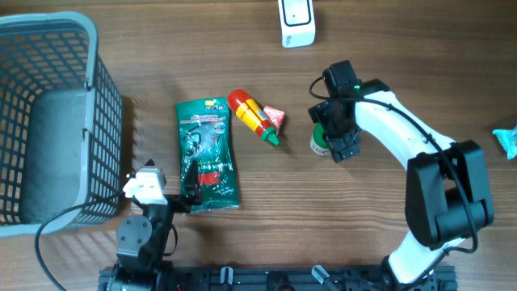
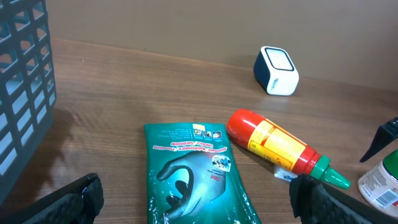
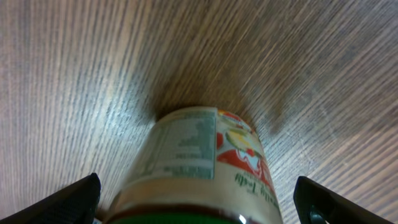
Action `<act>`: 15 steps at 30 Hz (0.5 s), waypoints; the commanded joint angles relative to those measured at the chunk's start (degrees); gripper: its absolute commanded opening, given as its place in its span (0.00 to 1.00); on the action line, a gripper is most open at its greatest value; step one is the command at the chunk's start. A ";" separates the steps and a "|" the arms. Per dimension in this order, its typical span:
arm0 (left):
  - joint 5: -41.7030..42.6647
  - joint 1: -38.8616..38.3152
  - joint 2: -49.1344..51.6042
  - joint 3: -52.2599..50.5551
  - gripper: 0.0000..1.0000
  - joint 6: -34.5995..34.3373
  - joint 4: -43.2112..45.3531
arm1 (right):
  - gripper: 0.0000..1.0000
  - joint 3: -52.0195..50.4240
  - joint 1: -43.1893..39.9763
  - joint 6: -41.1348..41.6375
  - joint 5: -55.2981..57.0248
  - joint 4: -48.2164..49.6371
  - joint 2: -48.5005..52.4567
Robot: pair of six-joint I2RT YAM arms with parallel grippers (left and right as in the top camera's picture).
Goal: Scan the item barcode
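Right hand [image 1: 333, 135] spread wide and empty, poised straight above small upright white-labelled jar with green lid [image 3: 199, 162]; fingers flanking it on both sides, not touching. Jar's long axis vertical, in line with hand's approach. Judged the item for scanning. White and dark-blue box-shaped scanner [image 1: 296, 23] ahead of hand, slightly leftward, well apart. Left hand [image 2: 196, 202] likewise wide, much farther from jar.

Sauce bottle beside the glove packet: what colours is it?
Red bottle with a yellow label and green tip, clearest in the left wrist view.
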 commanded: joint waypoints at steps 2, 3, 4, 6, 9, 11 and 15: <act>0.48 0.22 -0.24 -0.22 1.00 1.11 0.07 | 1.00 -2.47 -0.07 1.27 -0.09 2.97 -0.48; 0.48 0.22 -0.24 -0.22 1.00 1.09 0.07 | 1.00 -2.58 -0.07 1.25 -0.11 3.21 -0.48; 0.48 0.22 -0.24 -0.22 1.00 1.11 0.07 | 0.99 -2.62 -0.07 1.27 -0.09 3.41 -0.48; 0.46 0.22 -0.24 -0.22 1.00 1.11 0.07 | 0.93 -2.62 -0.07 1.25 -0.07 3.72 -0.48; 0.46 0.22 -0.24 -0.22 1.00 1.09 0.07 | 0.81 -2.62 -0.07 1.22 -0.09 4.00 -0.48; 0.48 0.22 -0.24 -0.22 1.00 1.11 0.07 | 0.77 -2.62 -0.07 1.05 -0.09 3.96 -0.48; 0.48 0.22 -0.24 -0.22 1.00 1.11 0.07 | 0.78 -2.71 -0.07 0.72 0.22 4.00 -0.46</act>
